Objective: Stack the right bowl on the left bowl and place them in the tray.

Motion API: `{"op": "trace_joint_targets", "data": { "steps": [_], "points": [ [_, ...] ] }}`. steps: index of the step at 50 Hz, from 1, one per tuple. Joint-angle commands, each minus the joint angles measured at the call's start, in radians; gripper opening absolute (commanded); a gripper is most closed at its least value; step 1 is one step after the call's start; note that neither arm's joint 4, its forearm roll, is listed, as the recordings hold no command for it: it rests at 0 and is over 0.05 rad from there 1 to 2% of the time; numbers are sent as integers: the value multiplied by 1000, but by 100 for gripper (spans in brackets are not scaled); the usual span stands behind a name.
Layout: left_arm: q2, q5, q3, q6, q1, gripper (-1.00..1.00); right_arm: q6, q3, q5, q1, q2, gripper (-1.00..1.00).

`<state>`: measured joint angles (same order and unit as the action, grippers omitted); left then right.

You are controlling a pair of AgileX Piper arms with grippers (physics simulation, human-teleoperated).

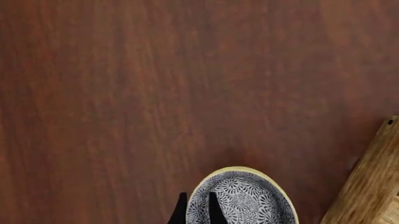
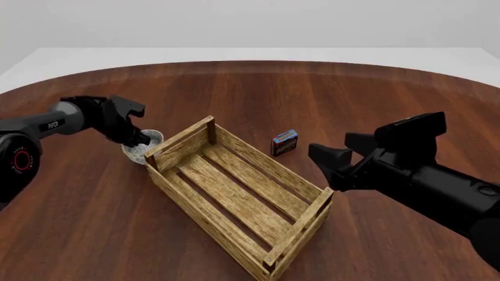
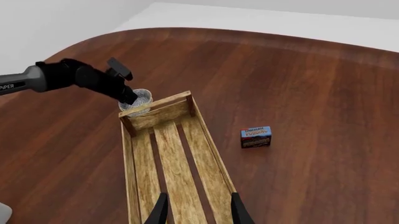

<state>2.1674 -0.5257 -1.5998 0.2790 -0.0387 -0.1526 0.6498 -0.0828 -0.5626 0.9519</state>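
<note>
One patterned grey bowl with a cream rim point(image 1: 249, 200) point(image 2: 145, 147) point(image 3: 142, 99) shows beside the tray's far left corner, outside it. I cannot tell whether it is one bowl or two stacked. My left gripper point(image 1: 197, 196) point(image 2: 136, 139) point(image 3: 128, 97) is part open astride its rim, one finger inside and one outside. The tray point(image 2: 234, 193) point(image 3: 177, 158) point(image 1: 374, 182), a light-wood slatted crate, lies diagonally mid-table with nothing in it. My right gripper point(image 2: 329, 166) point(image 3: 198, 207) hangs open above the tray's near right end, holding nothing.
A small dark box with red and blue print point(image 2: 284, 142) point(image 3: 256, 136) stands on the table just right of the tray. Dark wood table point(image 2: 352, 99) stretches beyond, ending in a curved far edge.
</note>
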Motion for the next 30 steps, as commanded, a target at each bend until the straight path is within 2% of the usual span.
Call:
{"op": "trace_joint_targets", "data": {
  "steps": [1,30],
  "points": [
    [-6,-48,11,-44,40,-100,0,0,1,-4,1,100],
    [-127,-86,-16,-73,35,-100,4,3,-22,-3,-31,100]
  ]
}}
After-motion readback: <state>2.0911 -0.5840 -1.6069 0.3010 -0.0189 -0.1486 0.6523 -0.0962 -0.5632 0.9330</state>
